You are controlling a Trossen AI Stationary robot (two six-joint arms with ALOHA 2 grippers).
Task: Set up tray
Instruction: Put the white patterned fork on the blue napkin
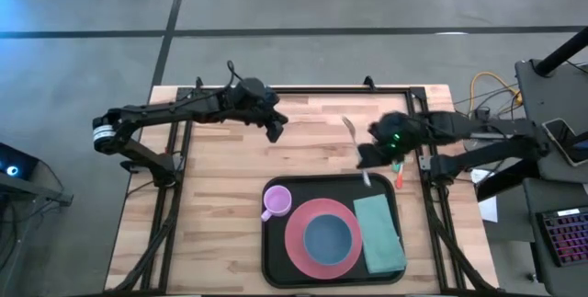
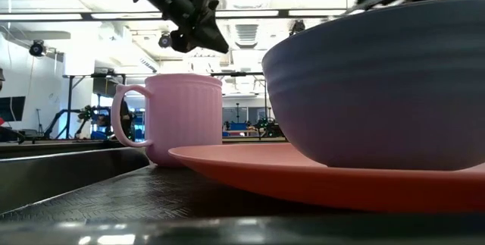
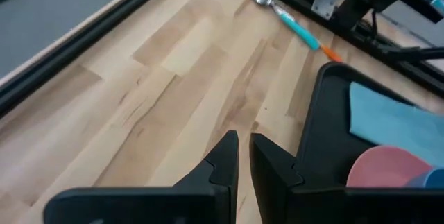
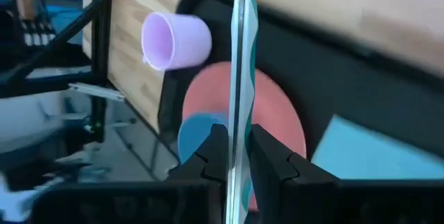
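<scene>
Wooden table (image 1: 230, 177), tray (image 1: 273, 262) lengthwise across.

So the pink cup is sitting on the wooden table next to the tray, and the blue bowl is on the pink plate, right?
Not quite. The pink cup sits inside the tray, in its corner beside the pink plate, not on the wooden table. The high view shows it. The blue bowl is indeed on the pink plate.

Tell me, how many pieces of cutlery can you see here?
2. One utensil is pinched in the right arm's fingers near the tray's far edge. A teal-handled spoon lies on the table beside the tray. Others may be hidden.
</scene>
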